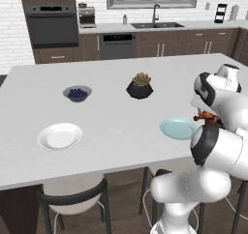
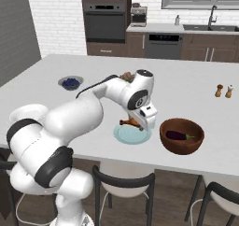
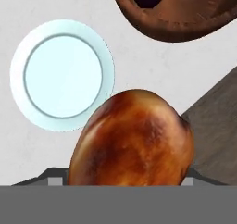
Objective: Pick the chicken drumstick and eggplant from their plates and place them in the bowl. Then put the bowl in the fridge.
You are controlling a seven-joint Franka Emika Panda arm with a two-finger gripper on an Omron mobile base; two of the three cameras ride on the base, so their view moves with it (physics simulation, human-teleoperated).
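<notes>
1 chicken drumstick held | above pale blue plate | bowl near

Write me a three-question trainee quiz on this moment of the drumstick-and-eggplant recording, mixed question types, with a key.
1. True or false: the eggplant already lies in the wooden bowl.
2. Multiple choice: the chicken drumstick is
A. lying flat on the white plate
B. held in the gripper, lifted above the pale blue plate
C. inside the small grey bowl of blueberries
3. Short answer: judging from the right base view, which side of the pale blue plate is the wooden bowl on?

Key: 1 true; 2 B; 3 the right side, close beside it on the counter.
</notes>
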